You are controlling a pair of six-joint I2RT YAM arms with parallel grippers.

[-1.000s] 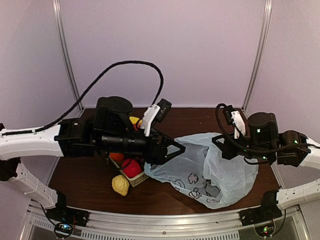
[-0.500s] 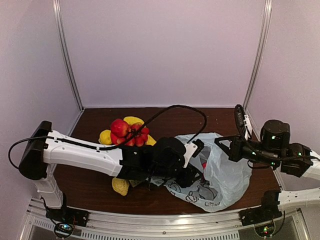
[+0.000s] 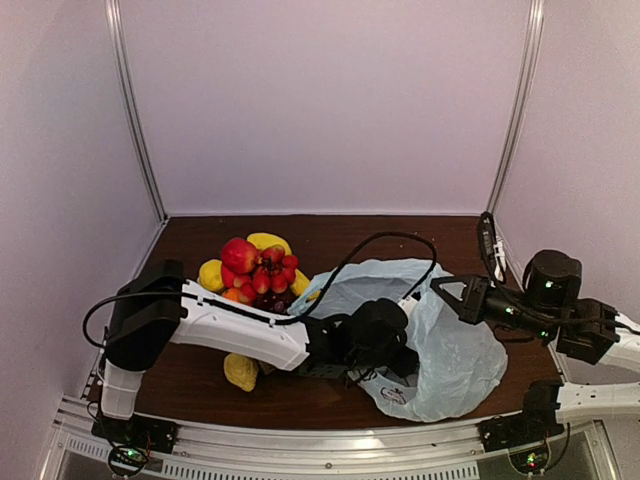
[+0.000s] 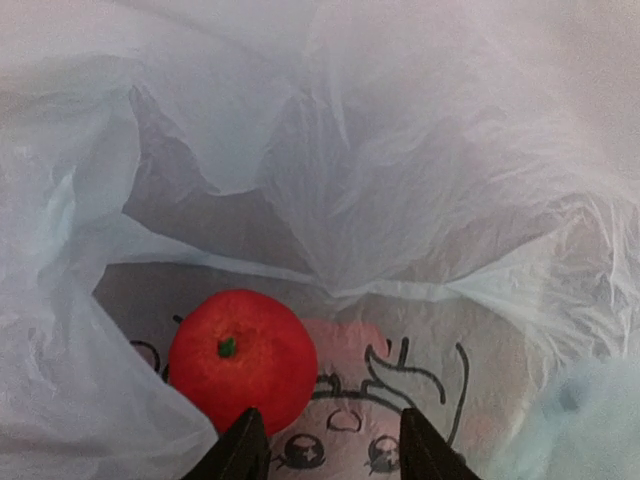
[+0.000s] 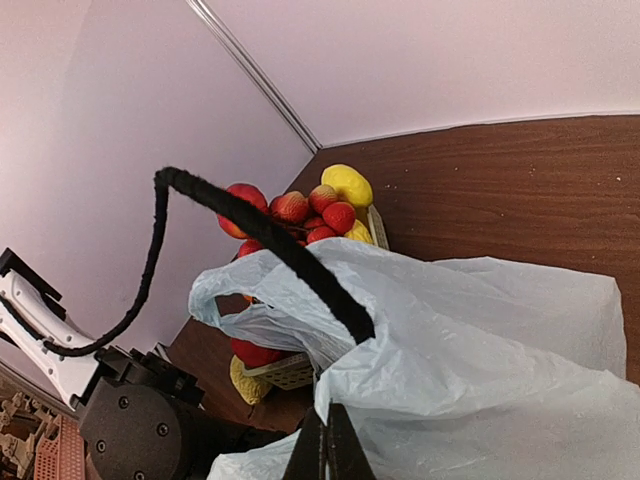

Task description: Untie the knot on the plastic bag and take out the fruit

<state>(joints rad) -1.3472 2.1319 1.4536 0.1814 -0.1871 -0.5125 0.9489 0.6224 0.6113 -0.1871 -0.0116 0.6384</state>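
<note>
The pale blue plastic bag (image 3: pixel 450 350) lies on the table at the right with its mouth open; no knot shows. My left arm (image 3: pixel 250 330) reaches into the mouth. My left gripper (image 4: pixel 330 455) is open inside the bag, just behind a round red fruit (image 4: pixel 243 355) that lies on the printed film, near its left finger. My right gripper (image 5: pixel 325 445) is shut on the bag's upper edge (image 5: pixel 400 380) and holds it up; it also shows in the top view (image 3: pixel 440 287). A lumpy yellow fruit (image 3: pixel 240 370) lies on the table beside the basket.
A basket (image 5: pixel 290 370) left of the bag is piled with red and yellow fruit (image 3: pixel 255 270), with a smooth yellow piece (image 5: pixel 345 185) on top. The left arm's black cable (image 5: pixel 260 235) arches over the bag. Pale walls and metal posts (image 3: pixel 135 110) enclose the table.
My left arm has swung down from above the basket and pushed its gripper into the bag's mouth. The bag's rim has stayed at about the same height at my right gripper, and the basket's fruit is now uncovered.
</note>
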